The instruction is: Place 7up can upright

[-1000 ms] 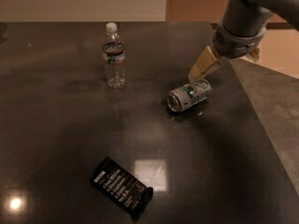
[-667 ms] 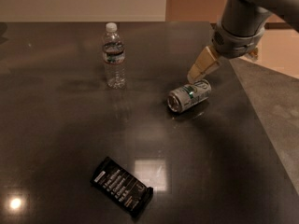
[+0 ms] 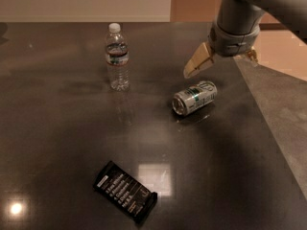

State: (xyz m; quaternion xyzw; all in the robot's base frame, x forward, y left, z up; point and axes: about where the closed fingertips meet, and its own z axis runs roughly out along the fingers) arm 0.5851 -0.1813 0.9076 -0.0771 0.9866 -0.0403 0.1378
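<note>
The 7up can, silver with a green and white label, lies on its side on the dark table, right of centre, its end facing front-left. My gripper hangs just above and behind the can, not touching it. Its tan fingers are spread apart and hold nothing; the right one shows only partly beside the grey wrist.
A clear water bottle with a white cap stands upright at the back, left of the can. A black snack bar packet lies flat at the front. The table's right edge runs diagonally close to the can.
The gripper has shifted slightly left above the can. The can, bottle and packet have not moved.
</note>
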